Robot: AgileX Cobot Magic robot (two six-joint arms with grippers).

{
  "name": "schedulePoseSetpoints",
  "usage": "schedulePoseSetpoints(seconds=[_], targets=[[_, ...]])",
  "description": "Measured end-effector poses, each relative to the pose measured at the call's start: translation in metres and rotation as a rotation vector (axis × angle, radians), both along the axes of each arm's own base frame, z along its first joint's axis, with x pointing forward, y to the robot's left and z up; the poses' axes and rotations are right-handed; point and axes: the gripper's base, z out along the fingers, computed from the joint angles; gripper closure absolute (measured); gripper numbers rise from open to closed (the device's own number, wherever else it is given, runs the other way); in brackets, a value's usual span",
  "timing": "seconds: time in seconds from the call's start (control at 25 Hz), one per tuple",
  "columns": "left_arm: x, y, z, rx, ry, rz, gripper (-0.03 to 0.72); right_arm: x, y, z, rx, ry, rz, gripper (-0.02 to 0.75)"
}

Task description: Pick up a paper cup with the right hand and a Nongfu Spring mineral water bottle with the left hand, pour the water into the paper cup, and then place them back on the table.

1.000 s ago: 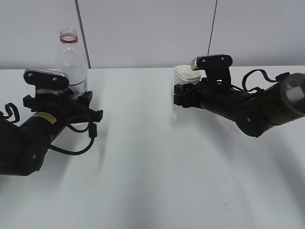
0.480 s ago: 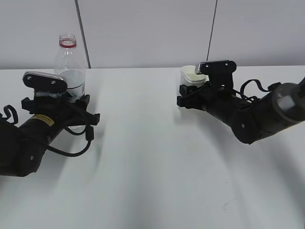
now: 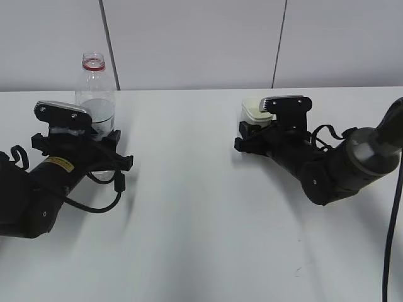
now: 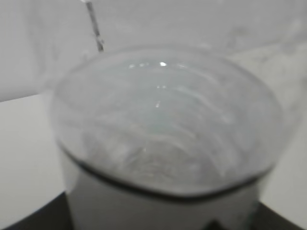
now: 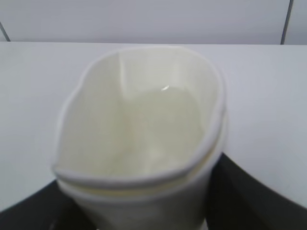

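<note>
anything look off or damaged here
The paper cup in the right claw is squashed: its doubled rim is pinched into an uneven oval. It holds water. The bottle has no cap. No spill shows on the table.

Clear plastic bottle [image 3: 95, 88], red neck ring, uncapped, upright, part-full, far left. Small white paper cup [image 3: 254, 111], rim squashed, holding water, right of centre.

The exterior view looks down at a slant across the table [image 3: 201, 220] toward the wall. The left wrist view sits close against the bottle [image 4: 163, 139], the right wrist view against the cup [image 5: 144, 139]; both objects also appear in the exterior view.
</note>
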Motion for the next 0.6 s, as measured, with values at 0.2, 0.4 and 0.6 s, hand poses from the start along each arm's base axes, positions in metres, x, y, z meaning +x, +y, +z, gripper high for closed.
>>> schedulePoseSetpoints(seconds=[0.2, 0.4, 0.6], targets=[[0.011, 0.002, -0.005, -0.001, -0.019, 0.007, 0.322, 0.001, 0.000, -0.002, 0.002, -0.013, 0.000, 0.313], [0.020, 0.001, -0.011, -0.004, -0.051, 0.008, 0.322, 0.001, 0.000, -0.004, 0.002, -0.025, 0.000, 0.313], [0.025, -0.001, -0.016, -0.008, -0.088, 0.006, 0.322, 0.001, 0.000, -0.004, 0.002, -0.026, 0.001, 0.313]])
